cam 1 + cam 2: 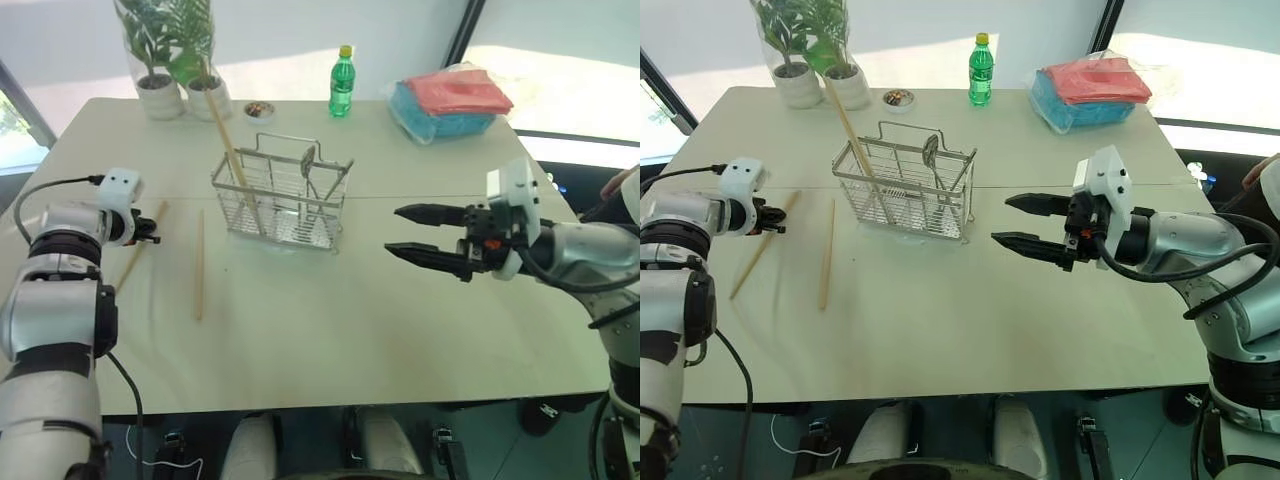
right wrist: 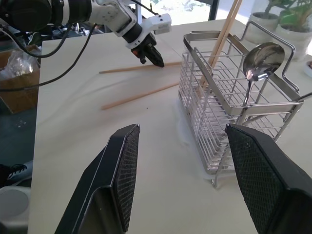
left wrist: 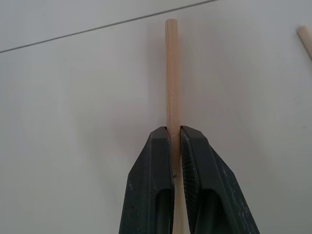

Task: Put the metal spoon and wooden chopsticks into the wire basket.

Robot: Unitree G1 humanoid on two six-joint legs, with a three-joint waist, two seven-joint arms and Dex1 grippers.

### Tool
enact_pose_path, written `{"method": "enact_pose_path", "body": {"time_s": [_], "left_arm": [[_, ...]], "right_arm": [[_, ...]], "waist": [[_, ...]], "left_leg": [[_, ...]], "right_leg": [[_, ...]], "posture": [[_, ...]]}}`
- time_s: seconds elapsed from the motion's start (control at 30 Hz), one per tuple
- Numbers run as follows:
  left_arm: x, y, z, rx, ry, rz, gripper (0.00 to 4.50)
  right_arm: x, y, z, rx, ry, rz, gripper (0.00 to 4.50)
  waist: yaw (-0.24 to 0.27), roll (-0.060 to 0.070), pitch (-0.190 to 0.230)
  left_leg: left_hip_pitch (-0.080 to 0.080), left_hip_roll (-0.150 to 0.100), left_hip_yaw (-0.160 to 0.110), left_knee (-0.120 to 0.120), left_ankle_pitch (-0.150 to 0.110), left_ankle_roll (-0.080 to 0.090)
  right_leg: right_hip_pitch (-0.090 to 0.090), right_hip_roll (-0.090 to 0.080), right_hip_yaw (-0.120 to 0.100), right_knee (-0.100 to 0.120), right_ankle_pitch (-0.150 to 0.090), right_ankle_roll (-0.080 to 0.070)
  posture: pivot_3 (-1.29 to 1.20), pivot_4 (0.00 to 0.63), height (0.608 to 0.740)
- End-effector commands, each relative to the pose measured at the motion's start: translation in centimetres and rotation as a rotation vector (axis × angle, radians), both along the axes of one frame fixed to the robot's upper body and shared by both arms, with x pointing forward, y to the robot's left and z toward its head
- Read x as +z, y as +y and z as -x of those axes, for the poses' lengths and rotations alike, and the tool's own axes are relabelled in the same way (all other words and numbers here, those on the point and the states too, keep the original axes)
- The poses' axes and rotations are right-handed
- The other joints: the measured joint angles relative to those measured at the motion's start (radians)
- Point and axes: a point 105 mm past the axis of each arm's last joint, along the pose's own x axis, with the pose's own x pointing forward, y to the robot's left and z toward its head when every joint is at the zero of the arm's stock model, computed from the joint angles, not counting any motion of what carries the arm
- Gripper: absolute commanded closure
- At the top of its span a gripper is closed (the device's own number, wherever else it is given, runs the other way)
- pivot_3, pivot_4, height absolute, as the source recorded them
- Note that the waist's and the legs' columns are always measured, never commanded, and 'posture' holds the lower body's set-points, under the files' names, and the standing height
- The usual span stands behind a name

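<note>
Currently one of the long, thin, light-tan wooden chopsticks [image 3: 171, 78] is pinched between the pressed-together jaws of the left gripper [image 1: 150, 229], near its far end, while it lies flat on the pale tabletop [image 1: 330, 330]; a second loose stick [image 1: 199, 266] lies just beside it, nearer the basket, and two more [image 1: 226, 130] already lean upright in the small rectangular silver wire basket [image 1: 283, 196]. The small shiny metal spoon [image 2: 261, 61] is seen standing in the basket as well, bowl up. The right gripper [image 1: 428, 240] is held above the tabletop with its jaws spread and nothing between them, to the right of the basket. The step in hand is judged to be the lift of the pinched stick, and it is best done by raising it straight off the surface before it is swung, so that the long free end is not dragged across the neighbouring stick. The end should be tipped downward over an unoccupied compartment, clear of the wire loop handle and the leaning sticks. The second loose stick lies between the left gripper and the basket; the tabletop's left edge is close, so swinging outward should be avoided.
</note>
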Motion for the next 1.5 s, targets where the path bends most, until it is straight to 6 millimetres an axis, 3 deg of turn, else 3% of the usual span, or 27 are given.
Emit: {"method": "enact_pose_path", "body": {"time_s": [0.03,0.13,0.23,0.3,0.47,0.57,0.77,1.23,1.27,1.3,1.37,1.5], "left_arm": [[9.3,1.8,-1.9,0.026,-0.455,-0.16,4.48],[17.6,-1.6,-1.5,-0.127,-0.878,0.02,4.48],[23.4,-4.0,0.6,-0.203,-1.122,0.201,4.48],[26.0,-6.1,1.6,-0.28,-1.204,0.274,4.48],[28.8,-11.6,2.0,-0.427,-1.277,0.404,4.48],[28.1,-14.5,1.2,-0.486,-1.267,0.427,4.48],[25.5,-17.3,-0.4,-0.527,-1.204,0.479,4.48],[16.4,-20.0,-1.5,-0.519,-0.991,0.544,4.48],[15.8,-20.3,-1.4,-0.519,-0.976,0.568,3.6],[15.5,-20.4,-1.4,-0.514,-0.967,0.583,3.32],[15.3,-20.4,-1.2,-0.506,-0.961,0.596,2.33],[16.7,-19.6,-0.6,-0.51,-0.969,0.604,0.29]], "right_arm": [[1.1,-0.5,-0.1,-0.022,-0.055,-0.001,1.59],[1.3,-0.8,-0.2,-0.037,-0.055,-0.008,1.59],[1.3,-0.8,-0.2,-0.042,-0.055,-0.01,1.59],[1.3,-0.8,-0.2,-0.045,-0.057,-0.014,1.59],[1.1,-0.5,-0.2,-0.055,-0.056,-0.033,1.59],[1.0,-0.4,-0.1,-0.059,-0.054,-0.038,1.59],[1.3,-0.4,0.1,-0.087,-0.07,-0.062,1.59],[1.5,-0.9,0.2,-0.153,-0.076,-0.099,1.59],[1.6,-1.0,0.1,-0.158,-0.078,-0.102,1.59],[1.7,-1.0,0.0,-0.163,-0.08,-0.104,1.59],[1.8,-1.1,-0.1,-0.171,-0.08,-0.108,1.59],[1.8,-1.2,-0.5,-0.176,-0.077,-0.111,1.59]], "waist": [[0.001,-0.002,0.001],[0.011,-0.004,0.002],[0.022,-0.003,0.001],[0.023,-0.003,0.001],[0.024,-0.003,0.002],[0.021,-0.002,0.002],[0.018,-0.001,0.002],[0.022,0.0,0.002],[0.022,0.0,0.002],[0.022,0.0,0.002],[0.022,0.0,0.002],[0.02,0.0,0.003]], "left_leg": [[0.0,0.0,0.0,0.0,0.0,0.0],[-0.001,0.001,0.0,0.0,0.0,0.0],[-0.001,-0.001,0.001,0.0,0.0,-0.001],[-0.001,-0.003,0.001,0.001,0.0,0.0],[-0.001,-0.004,0.0,0.007,0.0,0.0],[0.0,-0.003,-0.001,0.01,0.0,0.0],[0.0,-0.001,-0.001,0.011,0.0,0.001],[-0.001,-0.001,-0.003,0.012,-0.001,0.002],[-0.001,-0.001,-0.002,0.012,-0.001,0.002],[-0.001,-0.001,-0.003,0.012,-0.001,0.002],[-0.001,-0.001,-0.003,0.012,-0.001,0.002],[-0.001,-0.001,-0.003,0.012,-0.001,0.002]], "right_leg": [[0.0,0.0,0.0,0.0,0.0,0.0],[-0.001,-0.001,-0.001,0.0,0.0,0.0],[0.001,-0.004,-0.001,0.0,0.0,0.0],[0.002,-0.006,-0.001,0.0,0.001,0.0],[0.006,-0.005,-0.001,-0.001,0.003,0.004],[0.009,-0.004,-0.001,-0.001,0.002,0.004],[0.008,-0.001,-0.001,-0.001,0.003,0.005],[0.009,-0.001,-0.001,-0.002,0.002,0.004],[0.009,-0.001,-0.001,-0.002,0.002,0.004],[0.009,-0.001,-0.001,-0.002,0.002,0.004],[0.009,-0.001,-0.001,-0.002,0.002,0.004],[0.009,-0.001,-0.001,-0.002,0.002,0.004]], "posture": [[0.0,0.15,0.723],[0.0,0.15,0.723],[0.0,0.15,0.723],[0.0,0.15,0.723],[0.0,0.15,0.723],[0.0,0.15,0.723],[0.0,0.15,0.723],[0.0,0.15,0.723],[0.0,0.15,0.723],[0.0,0.15,0.723],[0.0,0.15,0.723],[0.0,0.15,0.723]]}}
